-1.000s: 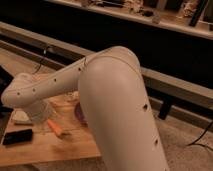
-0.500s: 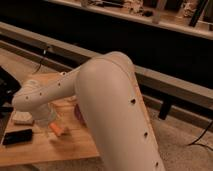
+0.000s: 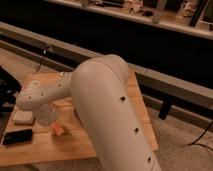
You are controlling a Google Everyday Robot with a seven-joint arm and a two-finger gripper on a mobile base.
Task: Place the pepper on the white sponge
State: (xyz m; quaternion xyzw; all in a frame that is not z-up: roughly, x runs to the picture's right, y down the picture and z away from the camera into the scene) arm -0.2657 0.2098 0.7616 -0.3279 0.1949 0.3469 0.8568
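1. From my console, the arm's big pale elbow fills the middle of the view. The forearm reaches down to the left, over the wooden table [image 3: 55, 152].
2. The gripper [image 3: 54, 123] sits low at the end of that forearm, right over the pepper [image 3: 59, 130]. The wrist housing hides it, so I cannot tell how far open it is or whether it has hold of anything.
3. The pepper shows as a small orange-red sliver at table level, just below the wrist. It is resting on the wood, not lifted.
4. The white sponge [image 3: 22, 118] lies flat to the left of the pepper, near it but apart. A black phone [image 3: 17, 136] lies just in front of the sponge.
5. I judge the pepper to be light and fairly firm, with smooth, slightly slick skin. Its taper means a squeeze near the thin end could shoot it out sideways.
6. I would hold it across the thicker middle of the body, away from the stem end. Pressure should be moderate, since a hard pinch could bruise or roll it.
7. The sponge is probably soft and light, so I would set the pepper down gently along its length. A push could slide the sponge toward the phone.
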